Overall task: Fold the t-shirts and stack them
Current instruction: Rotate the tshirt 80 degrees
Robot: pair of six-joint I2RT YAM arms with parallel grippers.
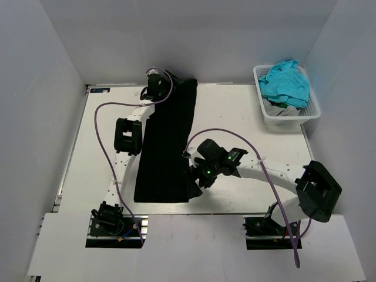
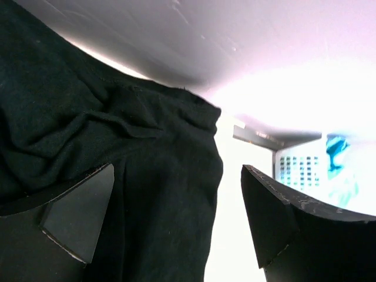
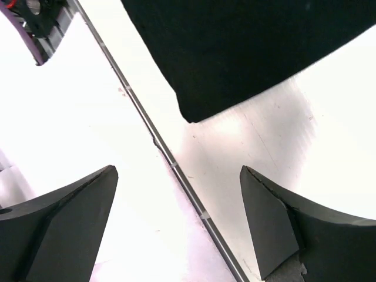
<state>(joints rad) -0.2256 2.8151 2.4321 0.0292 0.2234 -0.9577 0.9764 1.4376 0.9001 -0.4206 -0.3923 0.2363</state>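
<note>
- The black t-shirt point(image 1: 167, 147), folded into a long strip, lies on the white surface point(image 1: 235, 117), running from 12 to 6 o'clock.
- The left pincer point(image 2: 176, 214) is released, spread wide over the strip's rumpled 12 o'clock end.
- The right pincer point(image 3: 179, 220) is released, grasping nothing, just beside the strip's 5 o'clock corner.
- A white basket point(image 1: 286, 121) holding teal cloth point(image 1: 286, 82) sits at 2 o'clock.

We find no text, number or brand that we can read in any view. The t-shirt point(image 1: 167, 147) shows only plain black cloth. A small dark tag point(image 1: 100, 90) with a bluish mark sits at the far left corner of the worktop point(image 1: 235, 117) — too small for us to make out.
</note>
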